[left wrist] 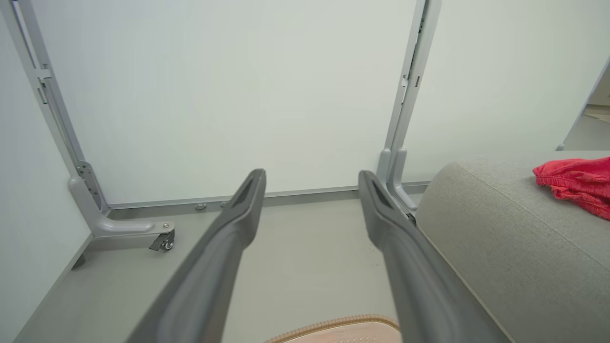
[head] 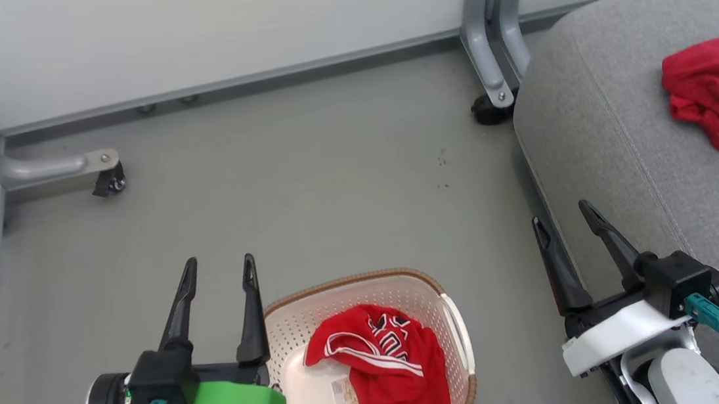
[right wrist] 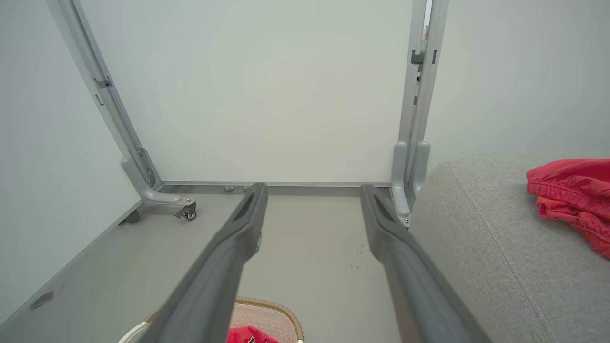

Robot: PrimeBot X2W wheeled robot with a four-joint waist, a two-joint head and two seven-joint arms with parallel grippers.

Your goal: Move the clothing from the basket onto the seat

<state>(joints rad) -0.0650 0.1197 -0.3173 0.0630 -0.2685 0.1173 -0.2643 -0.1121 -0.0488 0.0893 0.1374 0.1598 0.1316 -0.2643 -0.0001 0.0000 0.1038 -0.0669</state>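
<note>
1. A grey floor (head: 331, 178) is seen across most of the head view. It is closed off at 12 o'clock by pale wall panels (head: 217, 24) on grey metal feet.
2. The seat (head: 625, 156) is found at 3 o'clock of the head view, its rounded edge turned toward the floor. It is also seen at about 4 o'clock in the left wrist view (left wrist: 500, 238) and the right wrist view (right wrist: 476, 247).
3. The basket (head: 354, 280) is set on the floor at 6 o'clock of the head view, between the two grippers and apart from the seat. Its brown rim is caught at 6 o'clock of the left wrist view (left wrist: 333, 325) and at 7 o'clock of the right wrist view (right wrist: 271, 309).
4. The jersey (head: 388, 364) is heaped inside the basket toward its 3 o'clock side, with white stripe trim and dark lettering showing. It is touched by neither gripper.
5. The plain red garment (head: 718, 95) is laid on the seat at 2 to 3 o'clock of the head view and is cut by the frame edge.
6. The left gripper (head: 219, 261) is placed at 7 o'clock. Its fingers (head: 179, 312) are spread wide and pointed toward 12 o'clock, and nothing is held between them. One finger is seen against the basket's 9 o'clock rim, but contact cannot be told.
7. The right gripper (head: 560, 212) is placed at 4 o'clock by the seat's edge. Its fingers (head: 607, 241) are likewise spread wide and nothing is gripped.
8. A paper label (head: 340, 392) is seen on the basket's floor, at the jersey's 9 o'clock.
</note>
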